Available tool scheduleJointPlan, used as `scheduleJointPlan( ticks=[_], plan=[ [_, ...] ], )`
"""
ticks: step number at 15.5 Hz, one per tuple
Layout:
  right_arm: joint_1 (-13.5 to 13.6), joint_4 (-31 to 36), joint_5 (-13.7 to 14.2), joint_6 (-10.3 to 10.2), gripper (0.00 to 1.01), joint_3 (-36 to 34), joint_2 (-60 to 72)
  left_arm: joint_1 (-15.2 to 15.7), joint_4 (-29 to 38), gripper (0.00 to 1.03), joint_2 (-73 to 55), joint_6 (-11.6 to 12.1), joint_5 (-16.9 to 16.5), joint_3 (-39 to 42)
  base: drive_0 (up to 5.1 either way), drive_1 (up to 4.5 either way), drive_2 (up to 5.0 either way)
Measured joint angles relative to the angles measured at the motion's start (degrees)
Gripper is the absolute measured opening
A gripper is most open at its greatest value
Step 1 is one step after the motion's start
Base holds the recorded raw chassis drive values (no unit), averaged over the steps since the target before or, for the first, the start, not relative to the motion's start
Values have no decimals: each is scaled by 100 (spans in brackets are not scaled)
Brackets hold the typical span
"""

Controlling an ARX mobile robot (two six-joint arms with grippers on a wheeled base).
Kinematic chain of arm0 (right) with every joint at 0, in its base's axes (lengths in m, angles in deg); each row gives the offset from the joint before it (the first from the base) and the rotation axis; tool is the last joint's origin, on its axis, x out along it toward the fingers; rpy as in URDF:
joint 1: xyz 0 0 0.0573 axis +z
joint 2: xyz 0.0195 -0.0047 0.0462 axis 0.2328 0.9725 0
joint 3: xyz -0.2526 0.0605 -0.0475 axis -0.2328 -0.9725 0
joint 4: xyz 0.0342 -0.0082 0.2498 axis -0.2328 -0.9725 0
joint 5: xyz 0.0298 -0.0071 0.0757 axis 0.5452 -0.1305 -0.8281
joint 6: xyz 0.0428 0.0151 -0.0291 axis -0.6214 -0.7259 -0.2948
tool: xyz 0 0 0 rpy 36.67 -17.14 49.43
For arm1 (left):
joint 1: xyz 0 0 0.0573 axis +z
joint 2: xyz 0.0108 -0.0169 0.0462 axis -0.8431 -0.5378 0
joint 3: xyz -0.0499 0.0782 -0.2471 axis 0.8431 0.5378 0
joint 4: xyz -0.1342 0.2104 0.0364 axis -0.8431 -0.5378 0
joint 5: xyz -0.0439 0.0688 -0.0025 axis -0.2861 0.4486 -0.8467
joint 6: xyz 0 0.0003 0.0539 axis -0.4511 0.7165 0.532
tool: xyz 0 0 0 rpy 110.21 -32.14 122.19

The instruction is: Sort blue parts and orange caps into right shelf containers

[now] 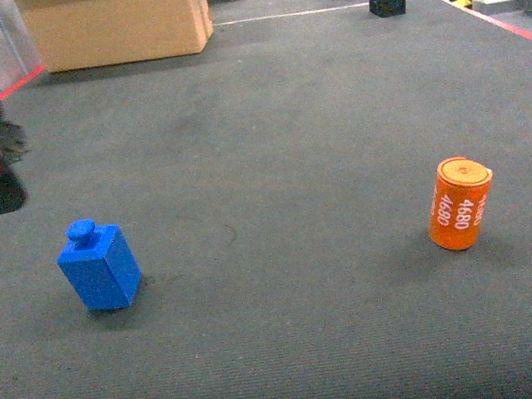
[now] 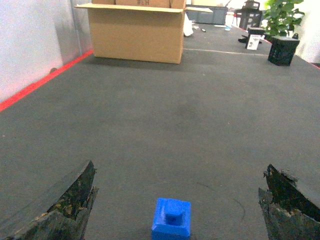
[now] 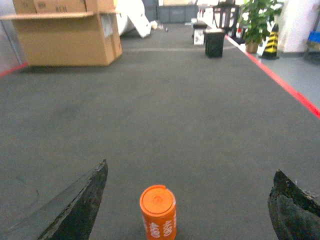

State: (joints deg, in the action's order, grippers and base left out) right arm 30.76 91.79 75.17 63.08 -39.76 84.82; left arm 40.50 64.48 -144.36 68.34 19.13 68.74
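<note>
two wrist views show each arm's jaws apart: left over blue part [image 2: 171, 218], right over orange cap [image 3: 158, 212].

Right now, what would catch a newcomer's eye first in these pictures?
Two bright pieces stand apart on the dark grey carpet: a blue part at left and an orange cap at right. Each sits below an open gripper in its wrist view. A large cardboard box stands far back left.

1. Head cam: looks fwd and slanting down over the dark carpet floor [image 1: 267, 139], blue part [image 1: 100, 265] left, orange cap [image 1: 460, 202] right.
2. Left wrist cam: low, close behind blue part [image 2: 171, 218], facing fwd.
3. Right wrist cam: low, close behind orange cap [image 3: 158, 212].
4. All three share the far cardboard box [image 1: 116, 21].
</note>
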Motion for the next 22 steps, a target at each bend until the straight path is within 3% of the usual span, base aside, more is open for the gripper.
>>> scheduleJointPlan(
  ticks=[1, 3, 4, 16, 22],
  plan=[
    [234, 323, 35, -221, 98, 518, 1932, -7, 426, 98, -1585, -260, -61, -411, 0, 0, 0],
    [251, 479, 83, -726, 98, 1108, 3324, 201, 654, 98, -2758, -407, -282, -691, 0, 0, 0],
    [214, 402, 59, -872, 98, 1373, 3637, 332, 719, 98, -3294, -444, -404, -826, 0, 0, 0],
    [138, 321, 13, -914, 98, 1690, 4074, 387, 667, 98, -3862, -446, -525, -1123, 0, 0, 0],
    [-13, 101, 35, -1001, 98, 2212, 4548, 466, 409, 98, -4448, -551, -638, -1709, 0, 0, 0]
  ],
)
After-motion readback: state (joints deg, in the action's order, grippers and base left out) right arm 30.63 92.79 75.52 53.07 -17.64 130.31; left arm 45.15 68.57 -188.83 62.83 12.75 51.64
